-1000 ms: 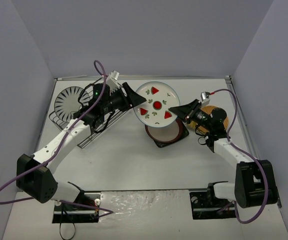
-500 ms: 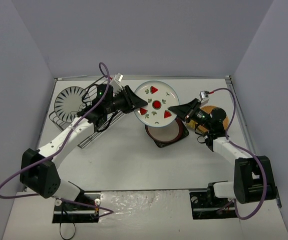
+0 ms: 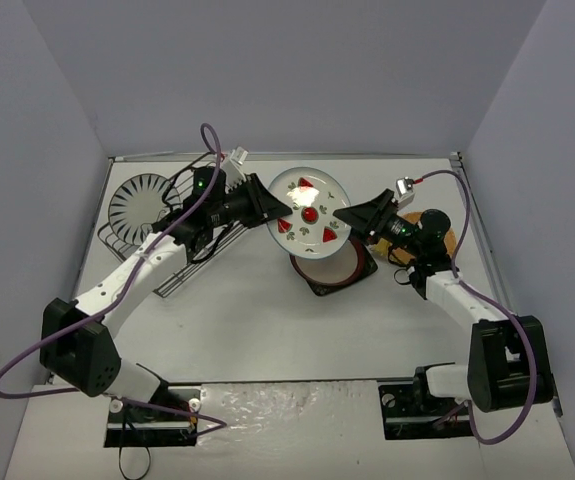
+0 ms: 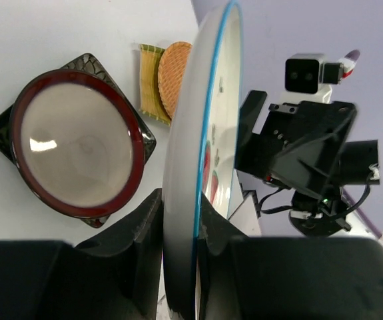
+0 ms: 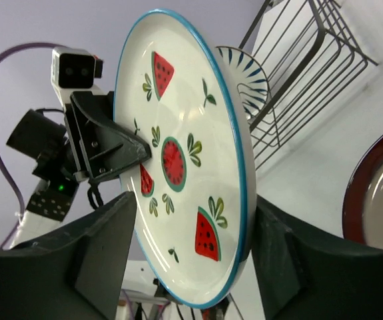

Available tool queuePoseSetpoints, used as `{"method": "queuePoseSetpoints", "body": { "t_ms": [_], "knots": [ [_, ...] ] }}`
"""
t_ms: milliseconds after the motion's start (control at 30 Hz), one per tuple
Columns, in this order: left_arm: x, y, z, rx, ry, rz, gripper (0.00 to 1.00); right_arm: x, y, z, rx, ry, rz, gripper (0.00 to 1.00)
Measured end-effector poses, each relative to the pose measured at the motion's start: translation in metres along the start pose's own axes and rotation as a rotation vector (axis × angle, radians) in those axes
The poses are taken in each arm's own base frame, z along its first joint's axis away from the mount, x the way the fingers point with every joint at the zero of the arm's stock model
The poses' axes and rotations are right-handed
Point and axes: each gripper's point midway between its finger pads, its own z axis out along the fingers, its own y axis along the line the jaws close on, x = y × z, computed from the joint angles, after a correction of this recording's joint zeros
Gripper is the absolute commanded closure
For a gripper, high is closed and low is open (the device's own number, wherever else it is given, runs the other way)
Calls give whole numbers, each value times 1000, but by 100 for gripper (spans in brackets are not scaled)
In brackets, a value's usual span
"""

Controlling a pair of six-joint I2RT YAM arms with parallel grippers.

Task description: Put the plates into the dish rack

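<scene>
A white plate with red watermelon motifs (image 3: 309,215) hangs on edge above the table between both arms. My left gripper (image 3: 275,212) is shut on its left rim, and the left wrist view shows the rim (image 4: 181,220) pinched between the jaws. My right gripper (image 3: 345,216) is open, its fingers (image 5: 104,247) standing wide on either side of the plate's right edge (image 5: 184,173). A black-striped plate (image 3: 142,205) stands in the dish rack (image 3: 177,270) at the left. A red-brown-rimmed plate (image 3: 327,265) lies on a dark square plate (image 3: 367,268). An orange-tan plate (image 3: 449,240) lies under the right arm.
The stacked plates (image 4: 78,143) sit directly below the held plate. The rack's wire wall (image 5: 311,53) rises behind it in the right wrist view. A yellow-green mat (image 4: 148,73) lies beside the orange-tan plate (image 4: 174,77). Grey walls enclose the table.
My left gripper has closed onto the watermelon plate's left rim. My right gripper, shut on the right rim before, has opened. The plate has tilted slightly.
</scene>
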Motion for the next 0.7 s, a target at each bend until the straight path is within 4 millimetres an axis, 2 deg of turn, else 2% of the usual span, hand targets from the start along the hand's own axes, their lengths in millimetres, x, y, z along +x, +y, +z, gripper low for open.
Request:
{"method": "queuePoseSetpoints", "body": {
  "t_ms": [33, 133, 267, 367, 467, 567, 700],
  "knots": [
    [1, 2, -1, -6, 5, 8, 100, 0, 0, 0, 4, 4, -16, 11],
    [1, 8, -3, -23, 17, 31, 100, 0, 1, 0, 20, 17, -61, 1],
    [-5, 15, -8, -41, 22, 54, 100, -1, -2, 1, 54, 32, -118, 0],
    [-18, 19, -17, -60, 15, 83, 100, -1, -13, -1, 120, 47, -155, 0],
    [-44, 24, -34, -84, -15, 148, 100, -5, -30, -5, 226, 48, -205, 0],
    [-76, 33, -58, -126, -63, 245, 100, -6, -44, -13, 315, 48, -252, 0],
    [-121, 57, -108, -268, -139, 423, 100, -4, -53, -23, 383, 47, -288, 0]
  ]
}}
